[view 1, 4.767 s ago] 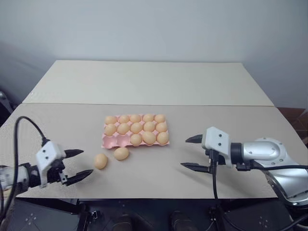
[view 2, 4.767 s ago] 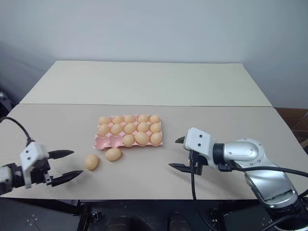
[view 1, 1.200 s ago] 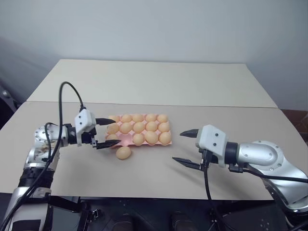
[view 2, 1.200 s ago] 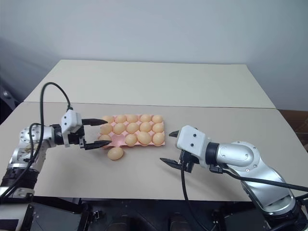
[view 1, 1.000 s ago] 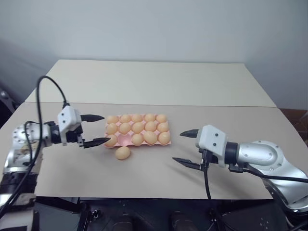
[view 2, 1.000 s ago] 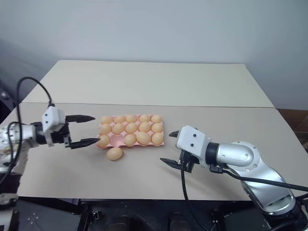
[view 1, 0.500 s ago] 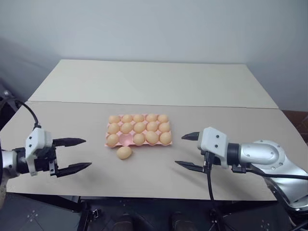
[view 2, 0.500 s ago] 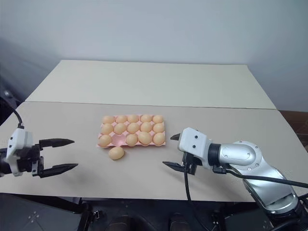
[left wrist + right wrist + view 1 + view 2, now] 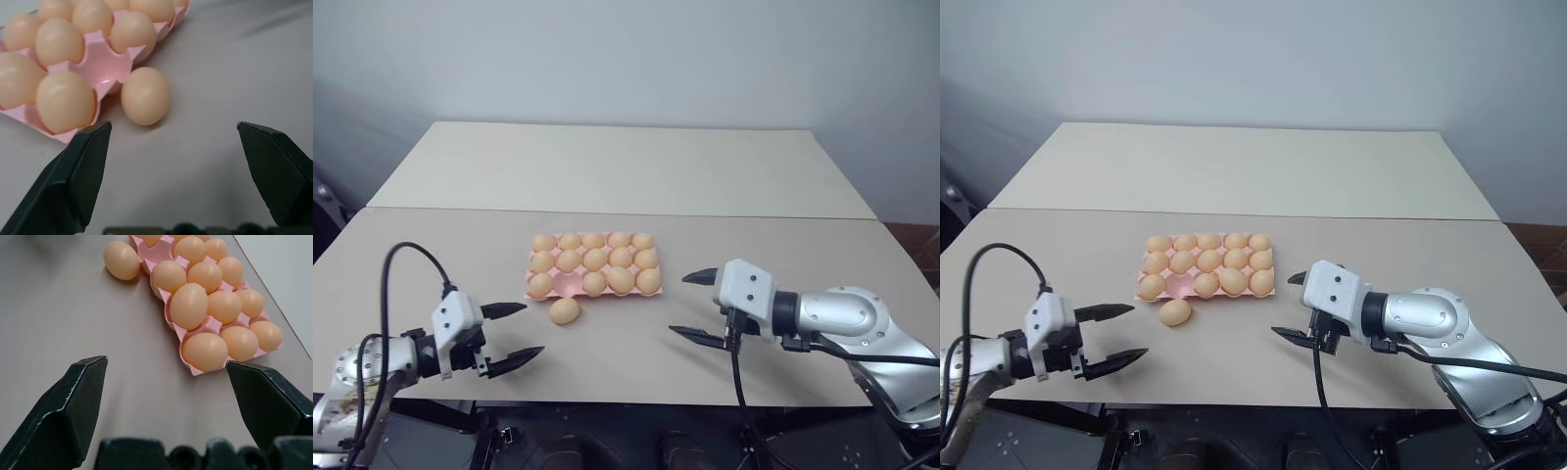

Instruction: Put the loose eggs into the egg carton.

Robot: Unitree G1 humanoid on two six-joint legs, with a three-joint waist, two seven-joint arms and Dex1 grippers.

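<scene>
Grippers sit nearest, at the table's front edge: the left gripper (image 9: 514, 333) at about 8 o'clock from the egg carton (image 9: 571, 285), the right gripper (image 9: 693, 306) at about 4 o'clock from it. Both have their black fingers spread wide, with nothing between them. The head views give that layout. The left wrist view adds close detail, showing the loose egg (image 9: 145, 95) lying on its side on the table (image 9: 626, 176), just beside the carton's near edge, with one empty pink cup (image 9: 106, 66) behind it. The right wrist view shows the carton from its other end, where the eggs stand upright in the moulded cups and the loose egg appears beyond the far corner.

One loose egg is on the table, at about 6 o'clock from the carton's empty cup, which is the second from the left in the near row. It is smooth, oval and pale orange-tan, like the fourteen in the cups. Further back, the pink tray lies flat at the table's middle, three rows of five.
</scene>
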